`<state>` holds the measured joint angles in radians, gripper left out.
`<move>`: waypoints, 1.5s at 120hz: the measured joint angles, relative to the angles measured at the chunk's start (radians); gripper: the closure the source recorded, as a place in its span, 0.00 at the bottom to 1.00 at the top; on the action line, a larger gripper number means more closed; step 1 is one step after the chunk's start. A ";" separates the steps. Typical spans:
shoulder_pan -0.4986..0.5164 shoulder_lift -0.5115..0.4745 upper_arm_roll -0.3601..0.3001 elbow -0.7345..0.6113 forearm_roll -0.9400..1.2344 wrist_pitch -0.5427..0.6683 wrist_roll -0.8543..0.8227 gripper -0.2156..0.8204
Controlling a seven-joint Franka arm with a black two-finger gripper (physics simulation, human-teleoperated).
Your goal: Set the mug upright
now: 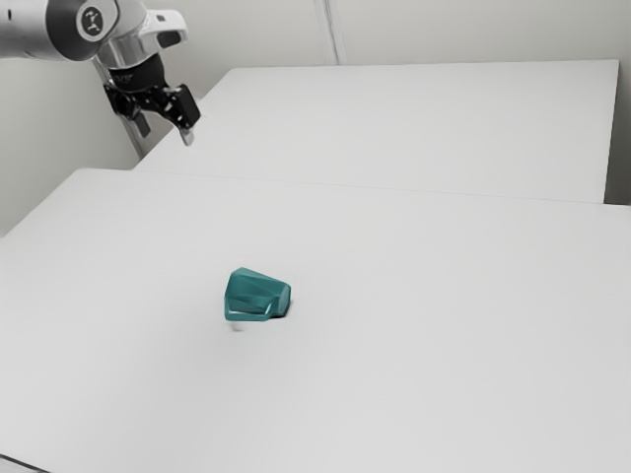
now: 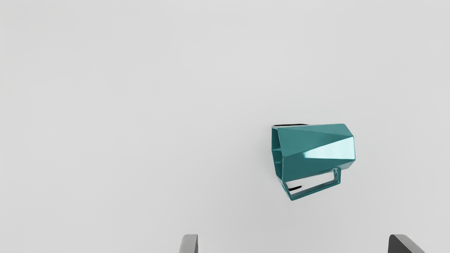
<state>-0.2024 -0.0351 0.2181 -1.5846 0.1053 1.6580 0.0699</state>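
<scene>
My gripper (image 1: 166,130) hangs high at the exterior view's upper left, well above the table and apart from the mug. The teal faceted mug (image 1: 256,296) lies on its side on the white table, left of the exterior view's middle. In the wrist view the mug (image 2: 316,151) shows its open mouth at one end and its angular handle along one side. The gripper (image 2: 294,242) is open there, its two fingertips wide apart with nothing between them.
The white tabletop (image 1: 434,315) spreads around the mug. Beyond its far edge stands another white surface (image 1: 424,128), with pale walls behind. A thin dark line (image 1: 22,462) crosses the exterior view's lower left corner.
</scene>
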 joint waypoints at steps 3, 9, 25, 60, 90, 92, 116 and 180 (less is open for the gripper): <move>0.006 0.000 0.001 0.000 0.003 0.005 0.006 0.22; 0.020 0.001 0.002 -0.001 0.008 0.013 0.017 0.22; 0.054 -0.003 0.003 -0.008 0.014 0.028 0.041 0.23; 0.040 -0.072 0.014 -0.166 0.009 0.091 0.075 0.23; 0.050 -0.132 0.044 -0.332 -0.001 0.195 0.093 0.23; 0.051 -0.133 0.048 -0.338 -0.005 0.200 0.094 0.23; 0.052 -0.179 0.110 -0.453 -0.069 0.267 0.106 0.23; 0.050 -0.145 0.312 -0.646 -0.636 0.297 0.347 0.25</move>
<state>-0.1527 -0.1798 0.5300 -2.2309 -0.5305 1.9550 0.4165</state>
